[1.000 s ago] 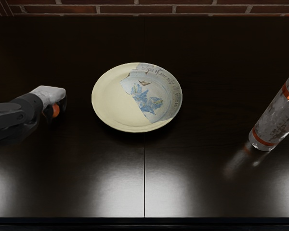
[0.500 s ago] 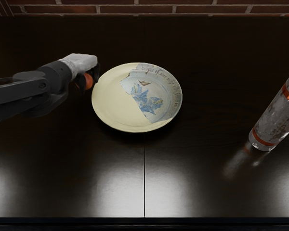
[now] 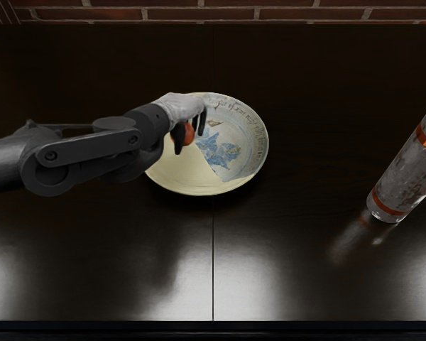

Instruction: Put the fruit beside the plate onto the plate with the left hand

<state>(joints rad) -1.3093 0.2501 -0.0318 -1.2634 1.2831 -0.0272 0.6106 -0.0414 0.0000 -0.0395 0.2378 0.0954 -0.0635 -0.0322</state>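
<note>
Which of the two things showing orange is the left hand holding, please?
The small round fruit, gripped by the left hand over the plate; the other orange is just bands on the clear bottle at the right edge.

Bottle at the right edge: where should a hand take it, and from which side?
Grip the clear body of the bottle between its two orange bands, probably coming from the right, where it stands. That stretch is a plain cylinder that a hand can wrap; its top is cut off by the picture, so a top grasp cannot be judged.
</note>
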